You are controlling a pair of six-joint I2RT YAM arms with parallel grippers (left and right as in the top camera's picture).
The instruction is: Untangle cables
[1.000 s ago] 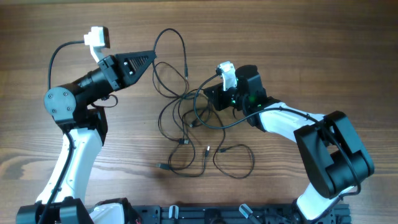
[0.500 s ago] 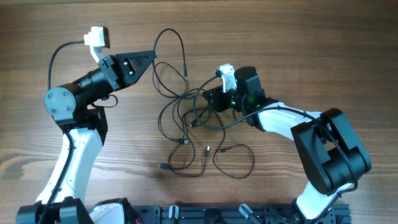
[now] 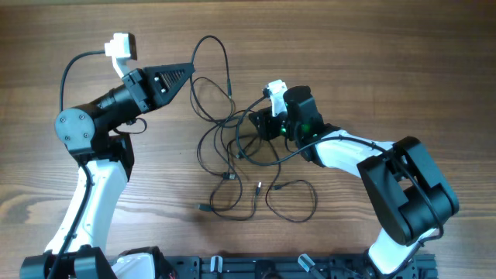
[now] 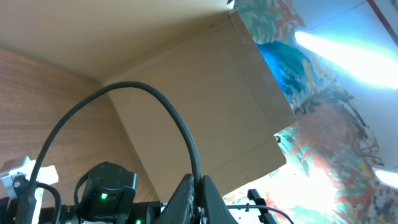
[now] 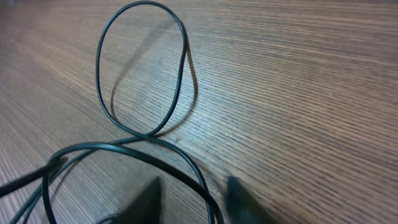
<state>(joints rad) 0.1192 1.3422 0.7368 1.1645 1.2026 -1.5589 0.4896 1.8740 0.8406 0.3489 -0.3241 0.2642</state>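
Note:
The cables (image 3: 232, 120) lie as a loose tangle of thin black cords mid-table, with small plug ends (image 3: 203, 208) toward the front. My left gripper (image 3: 191, 70) hangs at the tangle's upper left, shut on one cable that loops up behind it. In the left wrist view that cable (image 4: 180, 124) arcs up out of the closed left gripper (image 4: 199, 190). My right gripper (image 3: 256, 122) is low at the tangle's right side. In the right wrist view it (image 5: 194, 196) is open, with a cable (image 5: 182, 81) running between its fingers (image 5: 149, 193), untouched by either.
A black rail (image 3: 256, 267) and both arm bases line the table's front edge. A thicker black cable (image 3: 74, 66) curves from the left arm's camera. A cardboard panel (image 4: 205, 81) and a colourful sheet stand beyond the table.
My right gripper has slid left, further into the tangle, and its jaws have spread apart. The left arm and its held cable have stayed still.

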